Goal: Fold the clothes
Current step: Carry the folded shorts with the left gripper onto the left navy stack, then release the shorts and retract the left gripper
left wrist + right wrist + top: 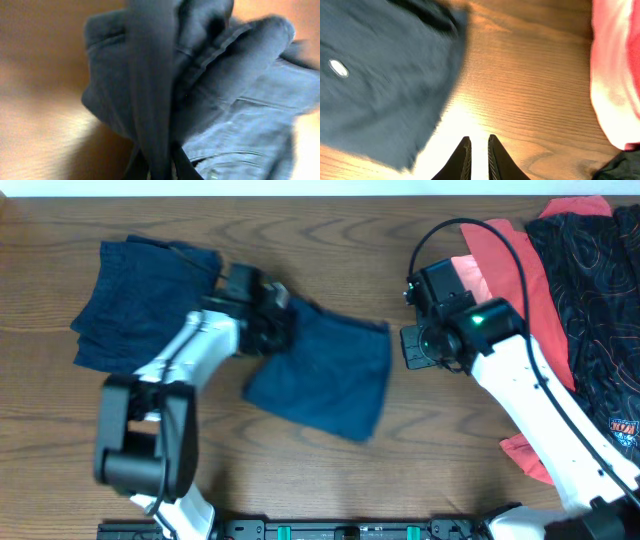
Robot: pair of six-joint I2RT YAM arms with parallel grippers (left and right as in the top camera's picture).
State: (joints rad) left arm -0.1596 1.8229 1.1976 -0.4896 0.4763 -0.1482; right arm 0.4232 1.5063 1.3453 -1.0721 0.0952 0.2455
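Wooden table (330,480) with clothes on it. One black garment (600,310) lies far right, beside coral shirts (505,260) whose number is unclear. Two navy shorts: left shorts (130,300) far left, and middle shorts (325,375), bunched and clamped in the left gripper (275,315). The right gripper (479,155), fingers nearly together and empty, is over bare wood between the middle shorts and the shirts.

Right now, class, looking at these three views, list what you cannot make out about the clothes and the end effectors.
Left wrist view: bunched dark navy denim-like shorts fill the middle and right, and only the tips of the left end effector show; open or shut cannot be told.
Overhead: the right edge cuts off the black red-patterned garment; the right arm covers part of the coral-red shirt.
Right wrist view: blur smears the shorts' small pale oval mark.
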